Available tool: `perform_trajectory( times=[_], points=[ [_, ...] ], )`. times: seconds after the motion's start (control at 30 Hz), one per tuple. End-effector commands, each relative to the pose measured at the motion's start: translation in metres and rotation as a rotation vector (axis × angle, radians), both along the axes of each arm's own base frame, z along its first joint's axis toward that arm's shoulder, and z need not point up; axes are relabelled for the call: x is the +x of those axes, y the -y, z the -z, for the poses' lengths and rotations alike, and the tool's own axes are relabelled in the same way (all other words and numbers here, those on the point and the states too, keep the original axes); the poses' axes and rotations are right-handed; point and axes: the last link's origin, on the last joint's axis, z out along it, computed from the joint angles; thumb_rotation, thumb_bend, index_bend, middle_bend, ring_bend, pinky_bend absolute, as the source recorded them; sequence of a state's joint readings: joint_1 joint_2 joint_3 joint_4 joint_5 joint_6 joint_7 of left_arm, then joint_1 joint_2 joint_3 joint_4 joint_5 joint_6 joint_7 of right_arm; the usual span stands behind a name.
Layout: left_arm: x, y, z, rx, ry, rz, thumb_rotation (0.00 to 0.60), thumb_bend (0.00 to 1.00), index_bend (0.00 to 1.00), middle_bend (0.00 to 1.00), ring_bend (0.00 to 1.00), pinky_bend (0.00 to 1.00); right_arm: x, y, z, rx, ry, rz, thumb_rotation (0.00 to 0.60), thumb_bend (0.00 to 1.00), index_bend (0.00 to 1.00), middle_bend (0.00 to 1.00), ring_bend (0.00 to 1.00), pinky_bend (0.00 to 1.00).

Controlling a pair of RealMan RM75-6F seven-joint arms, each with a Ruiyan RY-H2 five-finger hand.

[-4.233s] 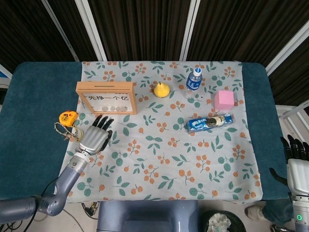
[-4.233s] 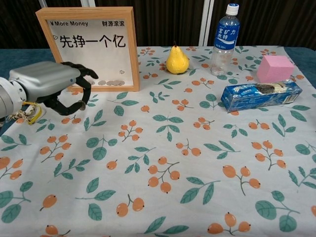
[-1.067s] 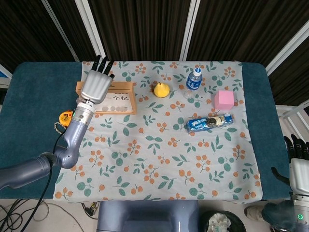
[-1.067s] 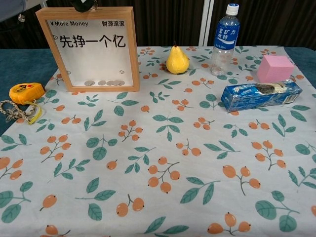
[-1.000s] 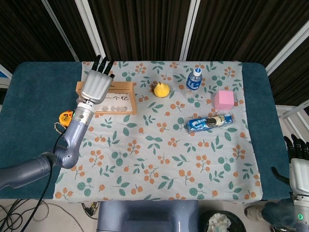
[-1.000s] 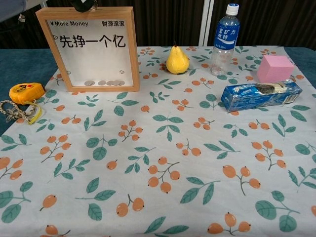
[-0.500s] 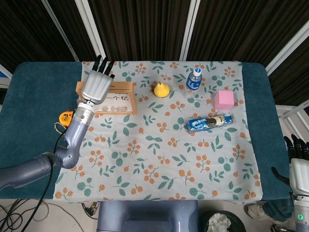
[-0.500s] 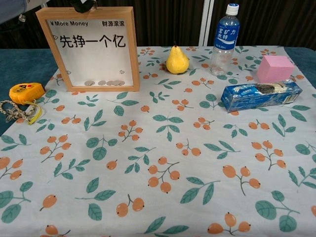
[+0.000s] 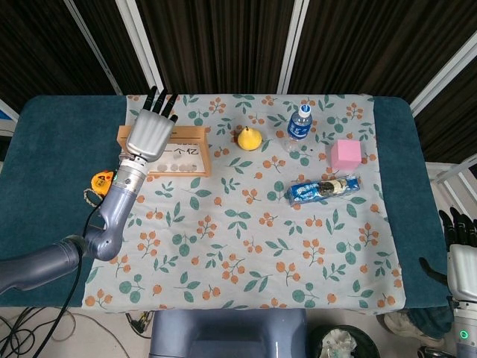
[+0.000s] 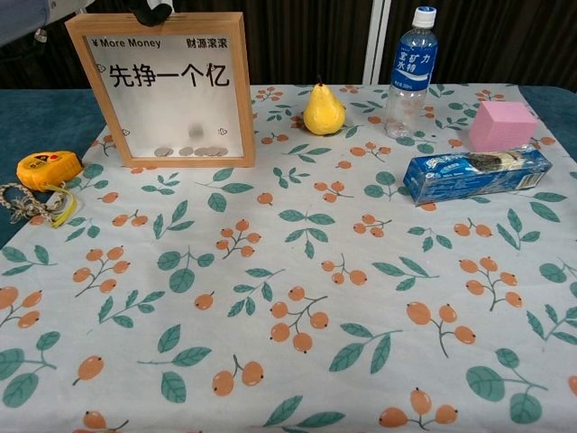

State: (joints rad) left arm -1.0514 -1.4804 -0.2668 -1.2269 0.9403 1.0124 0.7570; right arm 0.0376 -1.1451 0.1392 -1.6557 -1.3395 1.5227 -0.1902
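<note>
The left hand is raised over the wooden coin-bank frame, which stands upright at the back left of the flowered tablecloth with its long top edge running left to right. The fingers are stretched out and a little apart, pointing away from the robot past the top edge, so the frame lies directly under the palm and slightly toward the robot from the fingertips. In the chest view only dark fingertips show at the top rail, and I cannot tell if something small is pinched there; a faint grey blur shows behind the glass above the coins that lie in a row at the bottom. The left hand is clearly the nearer one; the right hand rests well apart at the near right corner, off the cloth, fingers extended, holding nothing. On the table I count one frame, one yellow tape measure with a cord just left of the frame, one yellow pear, one water bottle, one pink cube and one blue packet of biscuits.
</note>
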Motion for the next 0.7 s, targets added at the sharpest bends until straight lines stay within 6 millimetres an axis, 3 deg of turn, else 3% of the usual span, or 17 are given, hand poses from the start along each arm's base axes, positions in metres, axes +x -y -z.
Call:
perform_trajectory(
  times=[0.03, 0.33, 0.53, 0.7],
  points=[
    [0.001, 0.000, -0.001, 0.005, -0.002, 0.002, 0.600, 0.37, 0.42, 0.04, 0.00, 0.00, 0.000, 0.000, 0.000, 0.000, 0.000, 0.001, 0.600, 0.30, 0.08, 0.00, 0.00, 0.00],
    [0.006, 0.003, -0.009, 0.019, 0.029, 0.017, 0.600, 0.37, 0.43, 0.05, 0.00, 0.00, 0.000, 0.000, 0.000, 0.000, 0.000, 0.003, 0.600, 0.30, 0.08, 0.00, 0.00, 0.00],
    [0.017, 0.015, -0.044, 0.076, 0.158, 0.067, 0.600, 0.38, 0.45, 0.06, 0.00, 0.00, 0.000, 0.000, 0.000, 0.000, -0.002, 0.002, 0.600, 0.30, 0.08, 0.00, 0.00, 0.00],
    [-0.004, 0.039, -0.080, 0.151, 0.301, 0.066, 0.600, 0.40, 0.43, 0.06, 0.00, 0.00, 0.000, 0.000, 0.000, -0.001, -0.004, 0.001, 0.600, 0.30, 0.08, 0.00, 0.00, 0.00]
  ],
)
